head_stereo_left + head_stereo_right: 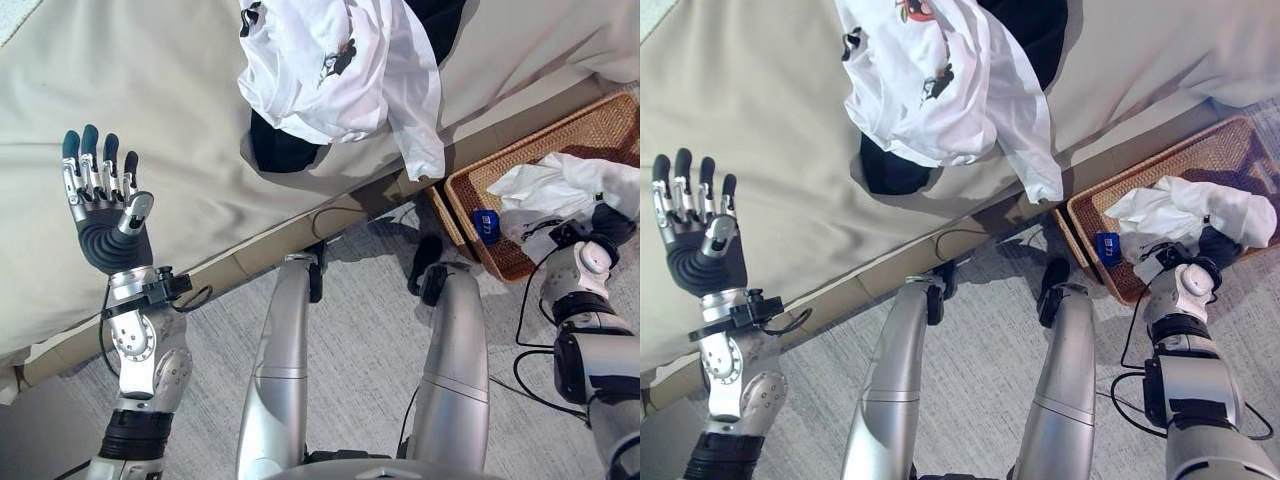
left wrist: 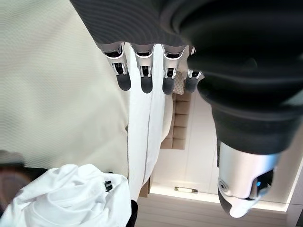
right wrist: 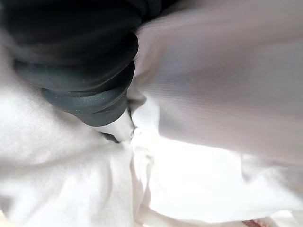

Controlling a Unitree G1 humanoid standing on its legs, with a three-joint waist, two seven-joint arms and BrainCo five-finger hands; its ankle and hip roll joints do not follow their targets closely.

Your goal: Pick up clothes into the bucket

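A beige sofa fills the upper left of the head views. A white shirt is heaped over a dark garment at top centre, both waiting to be picked up. At the right edge, on the grey carpet, a woven basket holds a white cloth — the piece now being delivered. The right hand is sunk into that cloth; whether its fingers are closed cannot be told. The left hand is raised at centre left, fingers straight and apart, holding nothing. Judged from this, a drop-off is under way — next, the right hand would have to be freed and the heap on the sofa reached.
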